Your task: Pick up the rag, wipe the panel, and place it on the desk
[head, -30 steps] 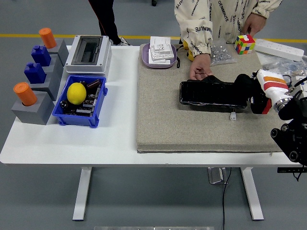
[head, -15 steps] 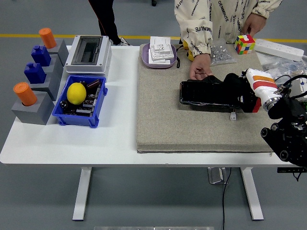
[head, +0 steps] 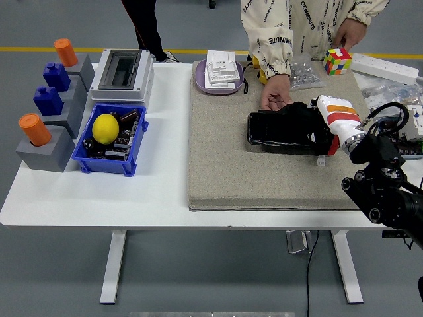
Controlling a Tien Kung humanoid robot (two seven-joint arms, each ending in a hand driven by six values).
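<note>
Over the past second we slide our right hand [head: 309, 121] leftward along the black panel [head: 285, 130], from its right end to about mid-length. The panel lies on the grey mat [head: 264, 165], near the mat's middle. The rag is black against black, so we cannot make it out for certain; it appears to sit bunched under our curled fingers, pressed onto the panel. A person's hand [head: 274, 94] steadies the panel at its far edge. We judge the wipe well under way, with the left stretch of panel still to cover before the rag goes down on the table [head: 99, 198].
</note>
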